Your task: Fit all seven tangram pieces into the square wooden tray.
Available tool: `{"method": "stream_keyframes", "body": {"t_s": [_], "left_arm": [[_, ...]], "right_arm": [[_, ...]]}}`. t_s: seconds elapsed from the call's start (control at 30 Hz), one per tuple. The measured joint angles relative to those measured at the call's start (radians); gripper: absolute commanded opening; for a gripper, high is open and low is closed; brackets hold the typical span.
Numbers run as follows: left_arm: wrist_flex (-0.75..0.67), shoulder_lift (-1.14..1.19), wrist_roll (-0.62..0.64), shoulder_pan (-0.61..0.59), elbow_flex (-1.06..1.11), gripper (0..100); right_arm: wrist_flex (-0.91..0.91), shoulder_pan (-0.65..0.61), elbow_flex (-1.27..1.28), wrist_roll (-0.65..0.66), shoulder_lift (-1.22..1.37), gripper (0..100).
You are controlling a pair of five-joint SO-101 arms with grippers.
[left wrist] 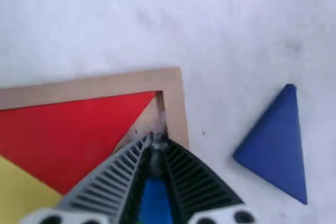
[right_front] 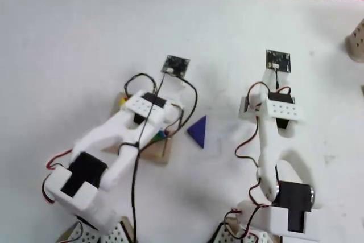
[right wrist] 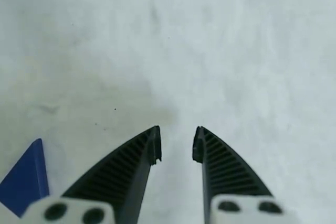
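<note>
- Bench [right_front: 85, 44]: white and smooth-looking. Pcs will probably slide on it, so push slowly.
- Tray [left wrist: 176, 103]: lies under the left arm, its corner just ahead of the fingertips. Use the rim as a stop. Don't lever on it, or the tray may shift.
- Left hand [left wrist: 156, 141]: tips closed together at the tray corner. Blue shows in the gap behind them; can't tell if it is gripped or lying beneath. Apply light pressure only.
- Right hand [right wrist: 176, 142]: narrow opening, empty, over bare bench. Hold it clear of the tray.
- Red triangle [left wrist: 68, 135]: seated in the tray, w/ a yellow piece [left wrist: 21, 192] touching it. Don't disturb either.
- Blue triangle [left wrist: 275, 145]: loose on the bench near the tray, apart from the rim. Probably the next pickup.
- Bare corner slot [left wrist: 151, 116]: small wedge between red triangle and rim. Align a piece's edge w/ the rim before pressing it flat.
</note>
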Motion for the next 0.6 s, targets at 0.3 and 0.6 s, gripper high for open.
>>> {"method": "stream_keyframes", "body": {"t_s": [0.3,0.6], "left_arm": [[0.008,-0.121,-0.018,-0.028,0.021,2],[0.071,-0.307,-0.13,-0.038,0.127,2]], "right_arm": [[-0.003,0.002,0.0,0.002,0.0,10.5],[-0.003,0.002,0.0,0.002,0.0,10.5]]}}
